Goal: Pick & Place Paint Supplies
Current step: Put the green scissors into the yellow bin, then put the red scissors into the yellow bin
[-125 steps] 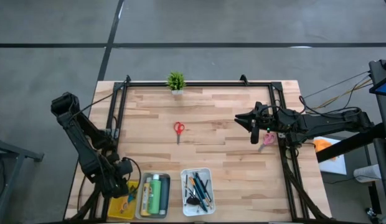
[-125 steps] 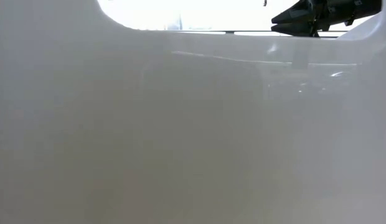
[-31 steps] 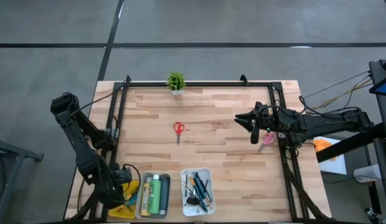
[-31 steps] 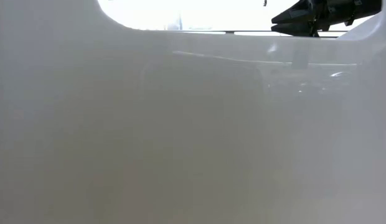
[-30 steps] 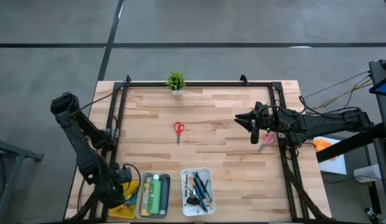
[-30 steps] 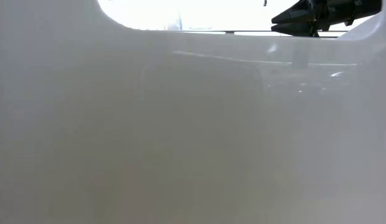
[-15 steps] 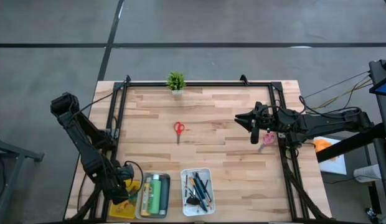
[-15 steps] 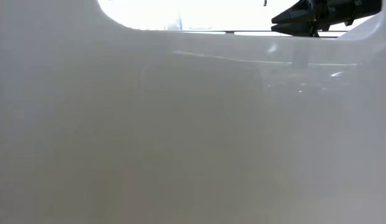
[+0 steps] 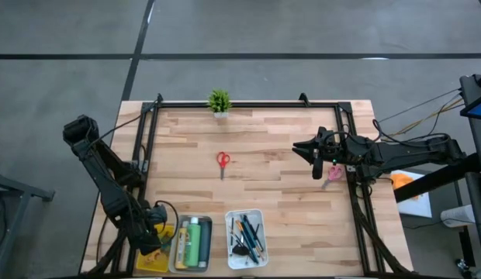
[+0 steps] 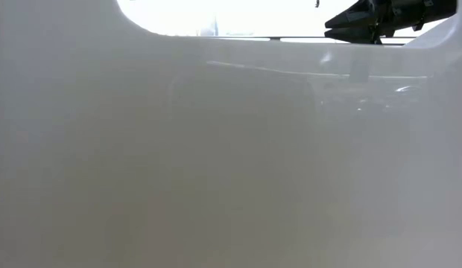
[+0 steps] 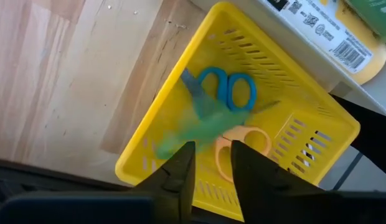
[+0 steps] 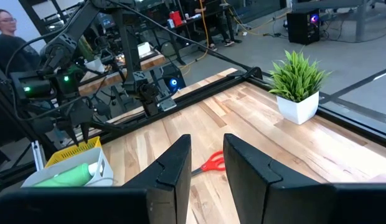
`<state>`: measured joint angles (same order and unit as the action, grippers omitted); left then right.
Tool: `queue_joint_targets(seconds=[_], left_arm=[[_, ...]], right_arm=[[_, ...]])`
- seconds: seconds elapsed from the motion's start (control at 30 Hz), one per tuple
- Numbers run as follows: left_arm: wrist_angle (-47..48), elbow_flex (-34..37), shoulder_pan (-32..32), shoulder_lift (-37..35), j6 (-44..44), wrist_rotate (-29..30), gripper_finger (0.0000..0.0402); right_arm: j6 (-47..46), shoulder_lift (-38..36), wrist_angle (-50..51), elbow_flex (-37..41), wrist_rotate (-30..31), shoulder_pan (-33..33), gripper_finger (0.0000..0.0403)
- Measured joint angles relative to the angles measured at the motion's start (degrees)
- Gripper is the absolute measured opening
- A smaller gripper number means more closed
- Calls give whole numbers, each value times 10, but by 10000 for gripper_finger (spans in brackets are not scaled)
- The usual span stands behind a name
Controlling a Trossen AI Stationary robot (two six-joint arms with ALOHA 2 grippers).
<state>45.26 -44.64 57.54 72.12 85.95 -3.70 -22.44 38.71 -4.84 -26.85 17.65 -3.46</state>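
Note:
My left gripper [image 11: 213,155] stands open over the yellow tray [image 11: 180,93] at the table's near left corner [image 9: 157,260], pointing steeply down. Blue scissors [image 11: 227,90] and orange scissors [image 11: 243,146] lie in the tray. A green thing [image 11: 202,124] shows blurred just beyond my fingertips, over the tray's floor. Red scissors [image 9: 223,160] lie flat mid-table. My right gripper [image 9: 315,167] hovers level at the right side, open and with nothing between its fingers [image 12: 207,149]. Something pink [image 9: 334,172] lies beneath that arm.
A grey tray [image 9: 192,242] with green and yellow bottles and a white tray [image 9: 246,237] with dark brushes stand at the near edge. A potted plant [image 9: 219,101] sits at the far edge. A white surface [image 10: 216,149] fills the low view.

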Motion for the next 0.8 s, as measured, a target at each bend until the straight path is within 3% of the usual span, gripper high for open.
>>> queue_joint_targets(seconds=[0.27,0.47,0.63,0.8], left_arm=[[2,-20,0,0,0,-4,134],[69,-70,-17,0,45,-5,135],[150,-125,-72,0,82,-2,135],[220,-164,-158,-1,84,37,135]], right_arm=[[0,0,0,0,0,0,93],[0,0,0,0,0,0,93],[0,0,0,0,0,0,93],[0,0,0,0,0,0,93]])
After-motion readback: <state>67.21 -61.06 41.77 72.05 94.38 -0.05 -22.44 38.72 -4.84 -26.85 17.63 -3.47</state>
